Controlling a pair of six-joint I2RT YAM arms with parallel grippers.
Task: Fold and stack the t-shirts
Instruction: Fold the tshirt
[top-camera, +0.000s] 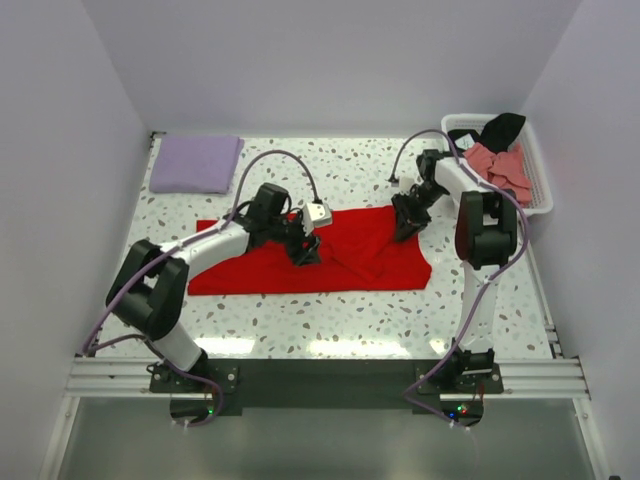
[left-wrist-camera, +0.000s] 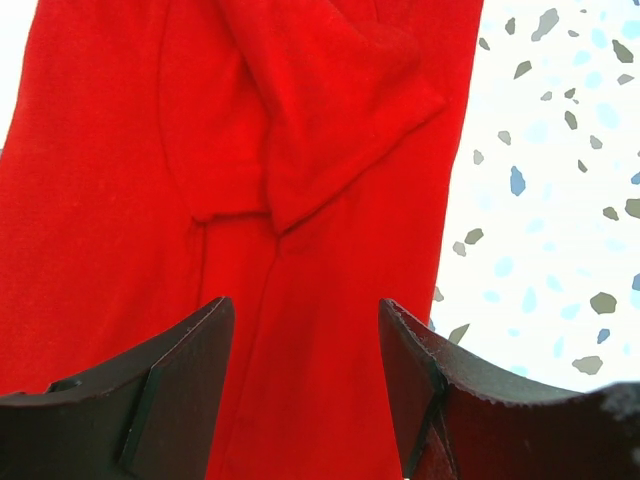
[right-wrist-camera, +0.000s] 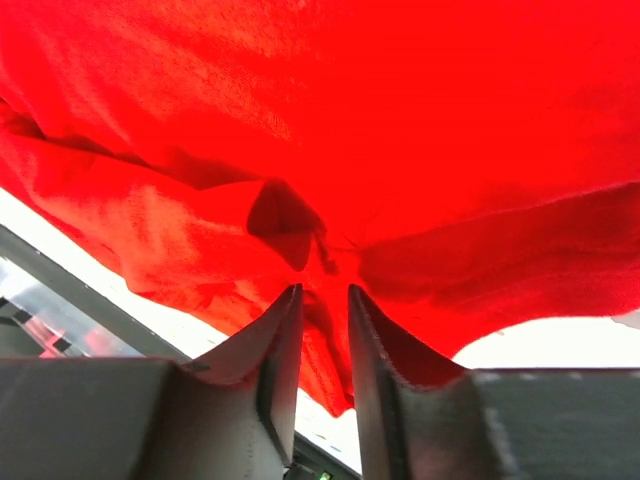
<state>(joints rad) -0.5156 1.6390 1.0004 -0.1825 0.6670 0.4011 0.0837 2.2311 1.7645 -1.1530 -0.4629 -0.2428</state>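
Right, the red shirt (top-camera: 340, 262) lies spread across the middle of the speckled table (top-camera: 330, 325), with one sleeve turned over on itself. The left claw (left-wrist-camera: 305, 340) hangs low over the cloth, jaws spread wide and nothing between them. The right claw (right-wrist-camera: 322, 300) is at the shirt's far right edge, jaws just opening around a bunched fold of red. A lavender shirt (top-camera: 195, 163) sits folded at the far left corner. A pink shirt (top-camera: 505, 168) and a black shirt (top-camera: 503, 128) are heaped in the white basket (top-camera: 541, 195) at far right.
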